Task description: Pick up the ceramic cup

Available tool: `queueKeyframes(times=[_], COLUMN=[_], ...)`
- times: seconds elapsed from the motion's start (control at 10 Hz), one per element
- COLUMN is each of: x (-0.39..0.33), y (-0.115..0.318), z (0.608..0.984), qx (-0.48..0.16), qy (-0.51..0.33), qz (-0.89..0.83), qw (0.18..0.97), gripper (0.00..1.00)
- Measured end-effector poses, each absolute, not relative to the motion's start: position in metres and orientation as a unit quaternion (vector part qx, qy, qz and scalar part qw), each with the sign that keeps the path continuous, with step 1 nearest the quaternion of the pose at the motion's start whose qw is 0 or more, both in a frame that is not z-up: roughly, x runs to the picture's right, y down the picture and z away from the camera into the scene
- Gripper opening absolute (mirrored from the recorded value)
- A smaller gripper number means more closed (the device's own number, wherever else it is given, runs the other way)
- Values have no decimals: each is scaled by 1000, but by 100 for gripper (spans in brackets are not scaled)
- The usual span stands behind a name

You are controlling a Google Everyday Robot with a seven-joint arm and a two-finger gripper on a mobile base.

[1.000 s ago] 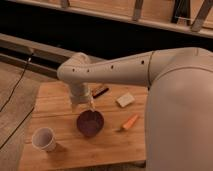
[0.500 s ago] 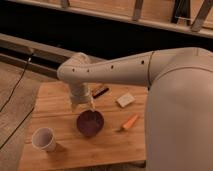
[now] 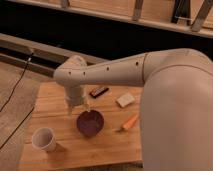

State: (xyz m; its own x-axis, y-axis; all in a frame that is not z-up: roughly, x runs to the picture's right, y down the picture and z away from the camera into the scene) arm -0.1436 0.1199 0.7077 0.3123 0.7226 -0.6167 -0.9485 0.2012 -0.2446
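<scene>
Dim room, with a dark band across the upper part of the frame and pale wooden rails [image 3: 135, 15] slanting along the very top. Below that, filling the middle and lower frame, a light wooden plank desk [image 3: 107, 147], set on a greyish-brown floor with a thin black cable [image 3: 15, 90] trailing down the left side. Near the lower left corner of the desk: the small white handleless ceramic cup [image 3: 43, 139], upright, mouth upward, pale pinkish inside, standing alone. Right of it, at the centre of the desk: a wide dark purple-brown bowl [image 3: 90, 122], well apart from the cup. Further right, near the bowl: a short orange carrot-like piece [image 3: 130, 121], lying slantwise. Above that, toward the upper right of the desk: a pale cream rectangular block [image 3: 125, 100]. Left of the block, near the desk's far edge: a small dark flat bar [image 3: 99, 91] with a reddish tinge. Sweeping in from the right edge of the frame: a thick off-white robot arm [image 3: 120, 72], bent downward over the upper left part of the desk. At its end, the hand [image 3: 77, 107], pointing down, just above and left of the bowl's rim, well apart from the cup. It is part open.
</scene>
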Motion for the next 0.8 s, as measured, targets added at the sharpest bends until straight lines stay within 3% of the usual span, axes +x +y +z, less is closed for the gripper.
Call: queueKeyframes(times=[0.8], x=[-215], y=[157], z=[661], qx=[-322], qy=[177], qz=[434], qw=[823], gripper=[65])
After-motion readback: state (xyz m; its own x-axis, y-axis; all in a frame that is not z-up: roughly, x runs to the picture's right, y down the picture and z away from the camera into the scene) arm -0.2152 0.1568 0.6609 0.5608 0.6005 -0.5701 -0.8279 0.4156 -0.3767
